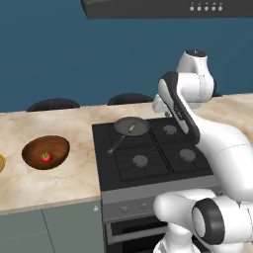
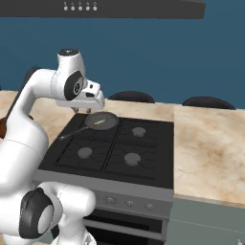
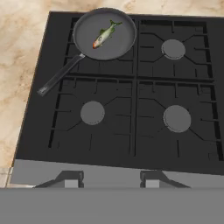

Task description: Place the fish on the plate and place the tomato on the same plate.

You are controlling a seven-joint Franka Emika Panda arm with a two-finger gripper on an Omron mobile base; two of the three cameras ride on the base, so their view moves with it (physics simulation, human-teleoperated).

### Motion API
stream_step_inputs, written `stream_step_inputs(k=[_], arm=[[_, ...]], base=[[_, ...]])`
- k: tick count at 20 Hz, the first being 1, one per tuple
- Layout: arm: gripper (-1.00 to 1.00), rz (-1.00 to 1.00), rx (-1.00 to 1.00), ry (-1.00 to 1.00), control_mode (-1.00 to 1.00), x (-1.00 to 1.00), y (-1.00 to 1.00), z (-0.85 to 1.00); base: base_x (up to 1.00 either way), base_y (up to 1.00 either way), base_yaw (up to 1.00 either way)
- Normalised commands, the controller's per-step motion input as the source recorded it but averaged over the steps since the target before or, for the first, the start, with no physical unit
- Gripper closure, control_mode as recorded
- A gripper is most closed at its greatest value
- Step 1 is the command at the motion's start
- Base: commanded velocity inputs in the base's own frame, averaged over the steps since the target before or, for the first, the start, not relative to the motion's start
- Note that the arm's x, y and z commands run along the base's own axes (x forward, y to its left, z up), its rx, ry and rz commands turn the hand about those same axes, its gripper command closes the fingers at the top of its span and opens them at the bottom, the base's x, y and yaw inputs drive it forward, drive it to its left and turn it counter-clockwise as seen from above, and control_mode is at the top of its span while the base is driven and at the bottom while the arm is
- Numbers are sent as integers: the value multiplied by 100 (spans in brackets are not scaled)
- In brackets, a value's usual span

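Observation:
The fish (image 3: 105, 35) is small and silvery-green with an orange head. It lies in the dark frying pan (image 3: 87, 43) on the stove's back left burner, also visible as the fish (image 1: 132, 128) and the fish (image 2: 99, 123). The red tomato (image 1: 46, 157) sits inside the brown wooden bowl (image 1: 34, 148) on the left counter. A yellow sliver of the plate (image 1: 1, 162) shows at the far left edge. My gripper (image 2: 81, 111) hangs above the front of the stove, short of the pan. In the hand view the gripper (image 3: 109, 179) is open and empty.
The black four-burner stove (image 1: 148, 153) has knobs along its front, and the pan's handle (image 3: 59, 76) points toward the front left. Marble counter (image 2: 210, 143) lies on both sides. Dark stool tops (image 1: 52, 104) stand behind the counter, and a range hood (image 2: 105, 7) hangs overhead.

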Motion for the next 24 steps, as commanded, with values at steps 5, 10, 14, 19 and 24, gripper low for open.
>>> stream_step_inputs(k=[5,10,14,19,24], arm=[[-100,0,0,-2,-100,2,9,-15],[-100,-1,3,-4,-100,23,11,-29],[-100,-6,6,-1,-100,47,9,-28],[-100,-7,3,0,-100,58,10,-14],[-100,-7,0,0,-100,58,17,-11]], base=[[0,0,0],[0,0,0],[0,0,0],[0,0,0],[0,0,0]])
